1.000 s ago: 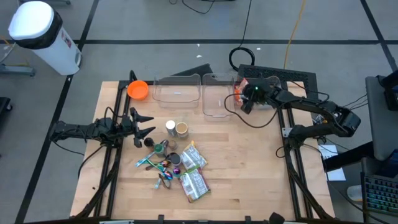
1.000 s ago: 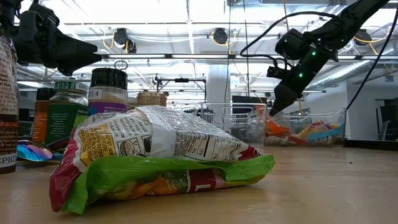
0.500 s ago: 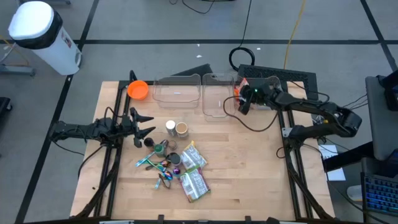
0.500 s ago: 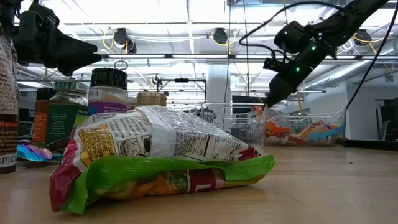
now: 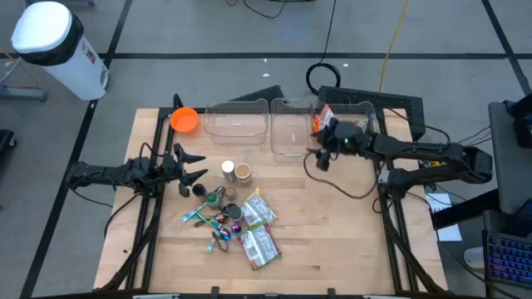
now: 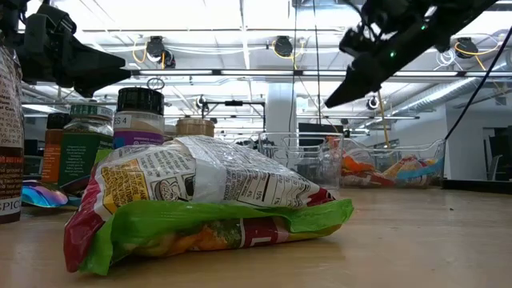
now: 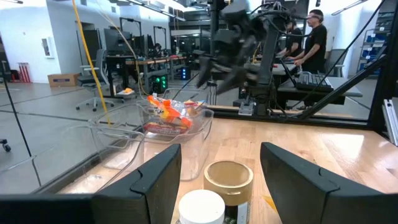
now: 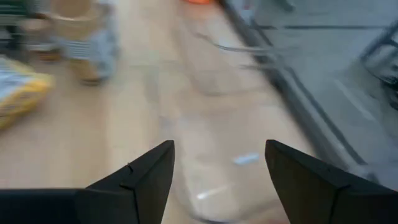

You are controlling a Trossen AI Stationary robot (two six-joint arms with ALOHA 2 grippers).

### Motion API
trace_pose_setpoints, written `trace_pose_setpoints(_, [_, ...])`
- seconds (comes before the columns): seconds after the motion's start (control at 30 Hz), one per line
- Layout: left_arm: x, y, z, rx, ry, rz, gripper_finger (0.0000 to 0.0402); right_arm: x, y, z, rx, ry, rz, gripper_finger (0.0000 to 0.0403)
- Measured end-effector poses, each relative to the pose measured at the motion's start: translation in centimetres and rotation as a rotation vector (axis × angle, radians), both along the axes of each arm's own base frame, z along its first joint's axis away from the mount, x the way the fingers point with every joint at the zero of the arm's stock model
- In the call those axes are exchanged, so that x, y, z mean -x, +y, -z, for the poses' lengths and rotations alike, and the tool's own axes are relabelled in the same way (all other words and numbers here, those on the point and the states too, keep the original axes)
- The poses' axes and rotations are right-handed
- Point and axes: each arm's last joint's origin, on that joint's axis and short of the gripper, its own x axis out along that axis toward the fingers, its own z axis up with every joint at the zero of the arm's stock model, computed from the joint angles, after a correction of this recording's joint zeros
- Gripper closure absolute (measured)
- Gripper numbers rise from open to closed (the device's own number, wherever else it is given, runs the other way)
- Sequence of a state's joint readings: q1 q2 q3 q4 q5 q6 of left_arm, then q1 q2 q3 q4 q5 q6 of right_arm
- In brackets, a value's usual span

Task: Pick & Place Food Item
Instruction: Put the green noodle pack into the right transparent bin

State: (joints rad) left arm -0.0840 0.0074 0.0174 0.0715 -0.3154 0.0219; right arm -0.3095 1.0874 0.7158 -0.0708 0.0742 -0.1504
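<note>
- counter [image 5: 332,241]: wooden, its near right part bare, giving open room for moving.
- clear bins [image 5: 287,124]: two along the far edge; a third bin [image 5: 345,112] at the right already held an orange food packet [image 5: 324,115], so one placement looked done.
- food packets [image 5: 259,228]: two left mid-counter beside jars [image 5: 234,172].
- right gripper [image 5: 322,158]: empty, fingers spread wide, just in front of the bins.
- left gripper [image 5: 193,164]: empty, fingers parted, waiting near the jars.
</note>
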Motion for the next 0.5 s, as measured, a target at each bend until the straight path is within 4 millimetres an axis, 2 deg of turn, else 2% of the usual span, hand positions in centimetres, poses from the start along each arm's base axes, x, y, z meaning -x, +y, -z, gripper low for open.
trace_pose_setpoints(0.17, [0.0, 0.0, 0.0, 0.0, 0.0, 0.0, 0.0174, -1.1, 4.0, 0.0, -0.054, -0.03, -0.148, 0.0164])
trace_pose_setpoints(0.3, [0.0, 0.0, 0.0, 0.0, 0.0, -0.001, 0.0174, -2.1, 7.5, 0.2, -0.11, -0.129, -0.266, 0.0165])
trace_pose_setpoints(0.5, [0.0, 0.0, 0.0, 0.0, 0.0, 0.0, 0.0174, -3.1, 13.0, 2.3, -0.119, -0.294, -0.491, 0.0165])
